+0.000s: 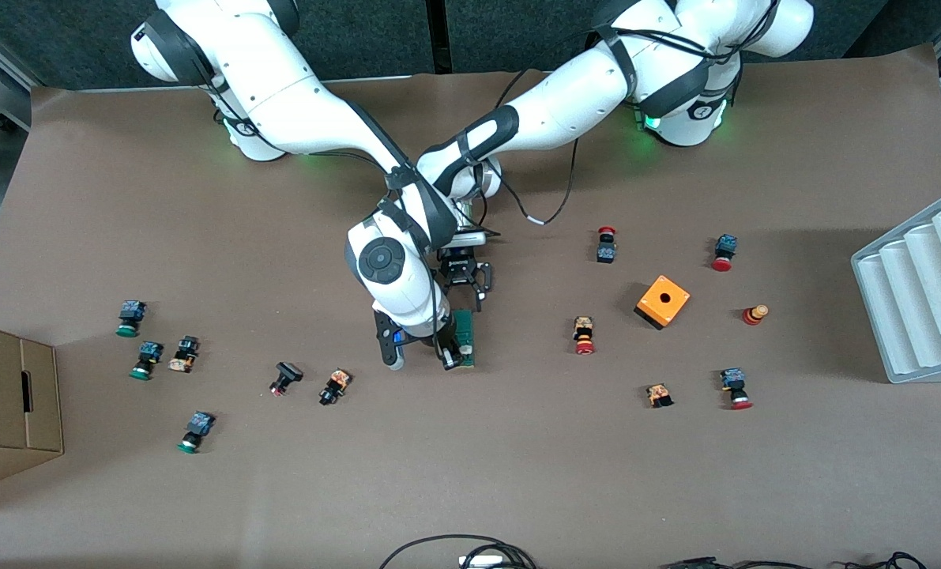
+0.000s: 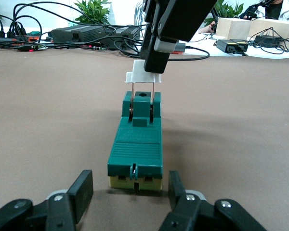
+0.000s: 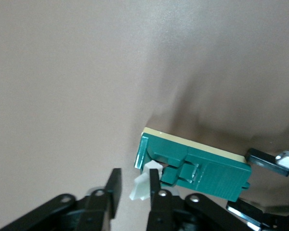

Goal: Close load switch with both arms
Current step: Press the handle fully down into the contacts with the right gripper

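The load switch (image 1: 464,332) is a dark-green block on a pale yellow base, lying mid-table; it also shows in the left wrist view (image 2: 136,144) and the right wrist view (image 3: 202,168). Its white handle (image 2: 144,77) stands raised at the end nearer the front camera. My right gripper (image 1: 450,357) is at that end, open, with the white handle (image 3: 140,188) between its fingers and against one of them (image 3: 154,185). My left gripper (image 2: 130,182) is open at the switch's other end (image 1: 464,296), its fingers either side of it and apart from it.
An orange box with a hole (image 1: 663,301) and several small push buttons lie toward the left arm's end. More buttons (image 1: 146,357) lie toward the right arm's end. A cardboard box (image 1: 8,399) and a white ribbed tray (image 1: 920,292) stand at the table's ends.
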Controlling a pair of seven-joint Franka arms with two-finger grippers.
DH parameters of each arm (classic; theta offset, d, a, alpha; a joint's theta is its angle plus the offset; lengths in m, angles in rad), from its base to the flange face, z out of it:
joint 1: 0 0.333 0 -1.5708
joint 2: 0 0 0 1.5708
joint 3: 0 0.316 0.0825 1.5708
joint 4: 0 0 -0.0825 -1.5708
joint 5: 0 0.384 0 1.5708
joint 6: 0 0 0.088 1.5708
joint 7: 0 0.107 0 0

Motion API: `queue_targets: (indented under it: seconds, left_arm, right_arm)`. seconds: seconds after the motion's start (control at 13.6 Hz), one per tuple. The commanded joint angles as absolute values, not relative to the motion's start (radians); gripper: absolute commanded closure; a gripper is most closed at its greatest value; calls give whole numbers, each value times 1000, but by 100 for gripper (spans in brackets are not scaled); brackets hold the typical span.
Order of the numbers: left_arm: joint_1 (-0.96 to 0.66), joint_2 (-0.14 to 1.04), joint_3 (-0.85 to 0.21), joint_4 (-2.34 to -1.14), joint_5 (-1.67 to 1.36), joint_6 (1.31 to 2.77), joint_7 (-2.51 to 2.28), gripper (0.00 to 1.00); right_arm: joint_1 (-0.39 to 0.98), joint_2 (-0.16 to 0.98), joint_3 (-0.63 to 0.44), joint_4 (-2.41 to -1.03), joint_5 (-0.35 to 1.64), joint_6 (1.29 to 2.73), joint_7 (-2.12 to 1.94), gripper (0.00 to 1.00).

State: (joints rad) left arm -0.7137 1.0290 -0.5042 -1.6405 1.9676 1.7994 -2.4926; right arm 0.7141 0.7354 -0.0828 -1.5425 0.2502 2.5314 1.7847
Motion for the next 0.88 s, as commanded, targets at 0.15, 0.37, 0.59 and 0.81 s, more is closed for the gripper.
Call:
queue_targets:
  seconds: [0.15, 0.37, 0.59, 0.81]
  left_arm:
    - [-716, 1028, -497, -1644, 1979, 1799, -2510, 29]
    - [-716, 1028, -497, -1644, 1979, 1799, -2510, 29]
    - [-716, 1028, -497, -1644, 1980, 1799, -2510, 29]
    - [-715, 1028, -497, -1643, 1980, 1799, -2510, 29]
  right_arm:
    - [701, 779, -71, -1500, 270, 2537, 1776, 64]
    - [699, 792, -71, -1479, 270, 2536, 1778, 69]
    - [701, 801, -72, -1471, 270, 2536, 1778, 71]
    - [701, 813, -72, -1462, 270, 2542, 1779, 72]
